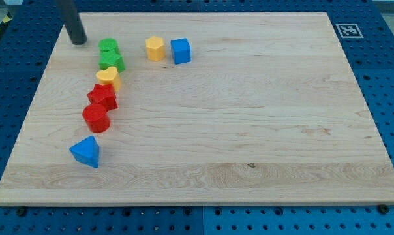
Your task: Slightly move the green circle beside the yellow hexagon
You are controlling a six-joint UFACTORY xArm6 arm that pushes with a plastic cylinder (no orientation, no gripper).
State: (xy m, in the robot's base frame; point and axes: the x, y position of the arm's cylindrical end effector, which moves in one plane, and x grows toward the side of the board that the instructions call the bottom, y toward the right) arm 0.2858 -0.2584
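The green circle [108,46] sits near the view's top left of the wooden board [249,117]. The yellow hexagon [155,48] lies to its right, with a gap between them. My tip [78,42] rests on the board just left of the green circle, apart from it. A green star-like block [111,61] touches the green circle from below.
A blue cube [181,50] sits right of the yellow hexagon. Below the green blocks run a yellow heart [109,78], a red star-like block [102,96] and a red cylinder [96,118]. A blue triangle [86,151] lies lower left.
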